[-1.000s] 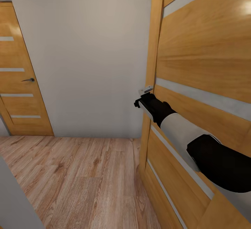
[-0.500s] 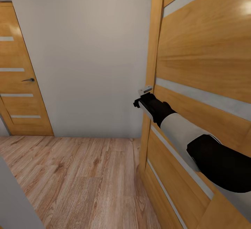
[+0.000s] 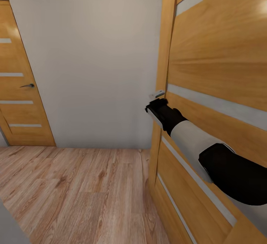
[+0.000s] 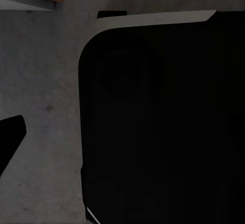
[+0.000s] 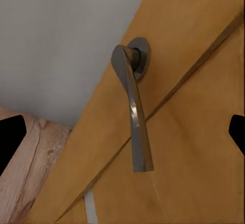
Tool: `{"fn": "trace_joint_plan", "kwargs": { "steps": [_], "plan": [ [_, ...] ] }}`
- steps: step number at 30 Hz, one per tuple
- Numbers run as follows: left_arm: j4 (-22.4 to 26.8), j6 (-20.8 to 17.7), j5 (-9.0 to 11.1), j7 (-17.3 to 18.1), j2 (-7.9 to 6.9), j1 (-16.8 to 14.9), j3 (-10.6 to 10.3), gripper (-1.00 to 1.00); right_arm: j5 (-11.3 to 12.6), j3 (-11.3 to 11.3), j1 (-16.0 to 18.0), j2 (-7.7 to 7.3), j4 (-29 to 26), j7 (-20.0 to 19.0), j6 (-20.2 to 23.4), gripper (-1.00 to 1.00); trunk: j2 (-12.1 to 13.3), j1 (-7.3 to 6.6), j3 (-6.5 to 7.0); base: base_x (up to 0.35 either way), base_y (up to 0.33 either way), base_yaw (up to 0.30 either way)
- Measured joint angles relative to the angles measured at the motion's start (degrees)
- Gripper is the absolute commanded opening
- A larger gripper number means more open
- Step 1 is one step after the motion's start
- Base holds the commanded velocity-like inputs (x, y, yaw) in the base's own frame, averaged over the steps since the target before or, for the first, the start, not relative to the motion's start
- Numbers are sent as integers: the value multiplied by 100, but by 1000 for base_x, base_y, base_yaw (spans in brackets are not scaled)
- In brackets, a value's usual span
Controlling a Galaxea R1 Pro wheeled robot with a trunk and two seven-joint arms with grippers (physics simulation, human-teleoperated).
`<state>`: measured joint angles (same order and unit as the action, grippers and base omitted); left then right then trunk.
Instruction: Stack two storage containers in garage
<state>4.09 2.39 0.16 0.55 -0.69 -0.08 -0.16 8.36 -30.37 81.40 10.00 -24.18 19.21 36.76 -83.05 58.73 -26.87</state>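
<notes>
The two storage containers are out of view. My right arm reaches forward along a honey-wood door [image 3: 218, 51] with frosted strips, and my right gripper [image 3: 150, 107] sits at the door's free edge just below its metal handle [image 3: 157, 95]. In the right wrist view the grey lever handle [image 5: 133, 127] hangs ahead on the door, and the right gripper [image 5: 124, 134] is open with its black fingertips [image 5: 10, 142] at the frame's sides, apart from the lever. In the left wrist view one black fingertip [image 4: 10, 134] of my left gripper hangs over dark grey concrete floor [image 4: 46, 106].
A second honey-wood door [image 3: 18, 88] with a dark handle stands shut at the left in a plain white wall [image 3: 96, 62]. Light wood plank flooring [image 3: 81, 192] runs between the doors. My own dark base [image 4: 163, 122] takes up much of the left wrist view.
The head view has turned slightly, sliding the left door further left. My right gripper has edged a little closer to the door's edge.
</notes>
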Motion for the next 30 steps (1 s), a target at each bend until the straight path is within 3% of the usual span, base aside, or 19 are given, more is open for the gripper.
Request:
{"fn": "trace_joint_plan", "kwargs": {
  "steps": [9,14,19,26,30],
  "plan": [
    [0,0,0,-3,0,0,0,100,4,-13,0,0,26,124,15,100,0,0,0,2,0,0],
    [1,1,0,-1,5,0,0,100,10,-25,0,0,111,865,247,100,0,0,0,0,0,0],
    [2,7,0,0,9,0,0,100,17,-40,0,0,317,1217,312,100,0,0,0,0,0,0],
    [1,10,-4,-3,9,-1,-1,100,44,-57,1,0,422,1318,246,100,0,0,1,0,0,0],
    [2,10,-6,-7,1,-1,-1,100,11,-56,1,0,802,1337,74,100,0,0,0,0,0,0]
  ]
}}
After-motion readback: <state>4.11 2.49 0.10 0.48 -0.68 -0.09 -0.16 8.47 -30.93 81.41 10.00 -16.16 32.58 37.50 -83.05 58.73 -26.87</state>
